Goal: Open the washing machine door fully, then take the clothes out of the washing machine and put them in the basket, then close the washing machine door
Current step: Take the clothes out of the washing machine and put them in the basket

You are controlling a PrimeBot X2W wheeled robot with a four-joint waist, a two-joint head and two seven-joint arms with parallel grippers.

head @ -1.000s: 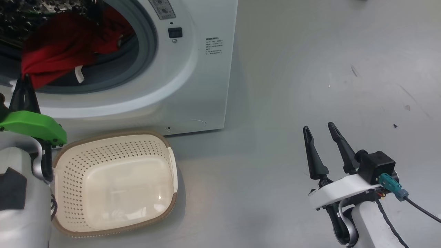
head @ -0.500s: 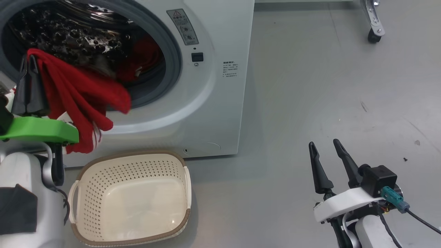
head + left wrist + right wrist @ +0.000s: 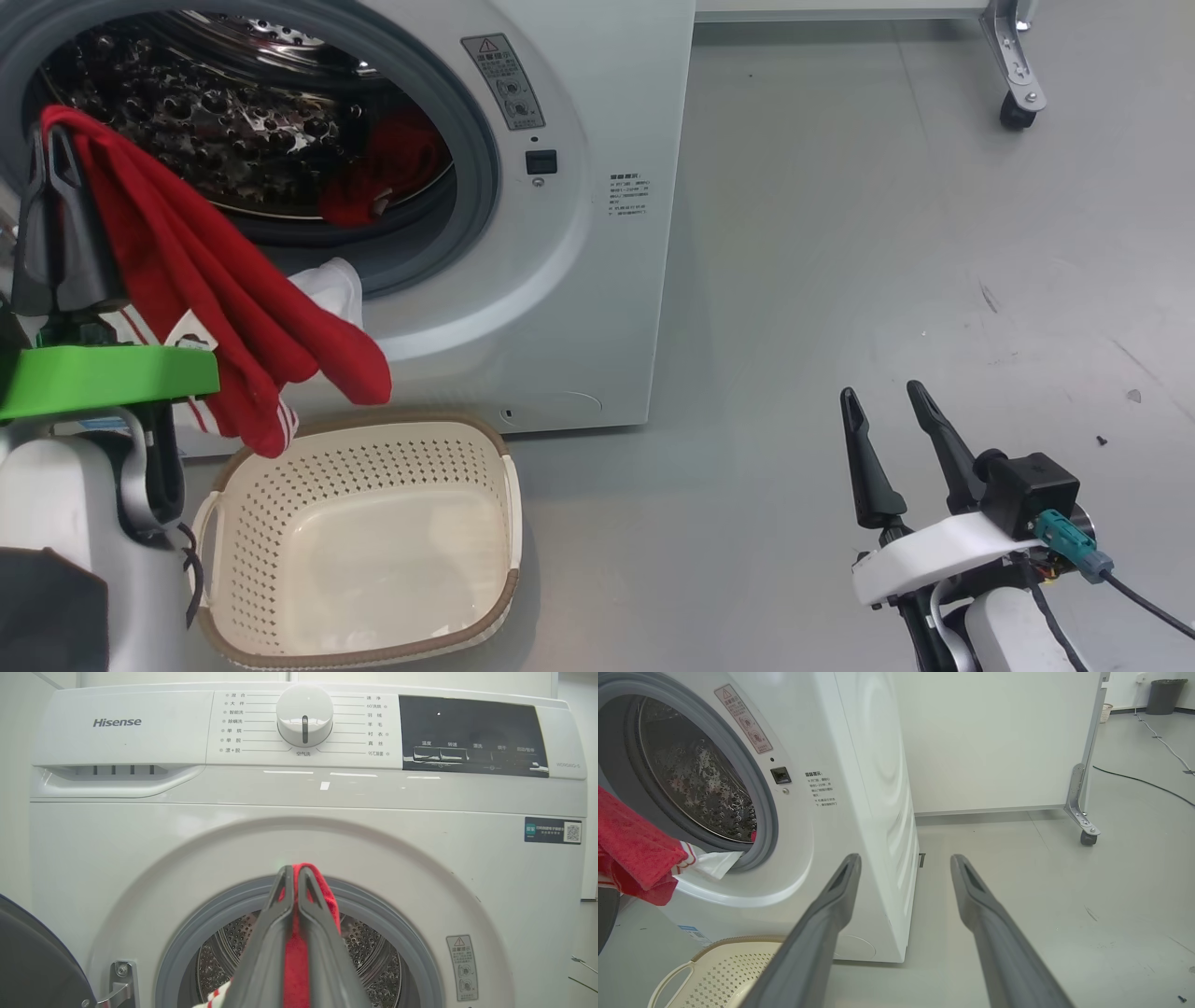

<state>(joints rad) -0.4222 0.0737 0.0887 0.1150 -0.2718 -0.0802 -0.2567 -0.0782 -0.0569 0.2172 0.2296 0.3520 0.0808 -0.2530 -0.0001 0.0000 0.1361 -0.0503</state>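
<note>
You read "Hisense" on the washing machine; Chinese programme names ring its dial; a warning-triangle label sits lower right.

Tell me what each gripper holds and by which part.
The left gripper pinches the clothes at their uppermost fold; the rest hangs down. The right gripper is open, holding nothing.

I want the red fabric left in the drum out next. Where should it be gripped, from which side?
Probably the red fabric's bunched upper fold, heaped against the drum's right wall: come straight in through the washing machine's open front with the open right end effector.
</note>
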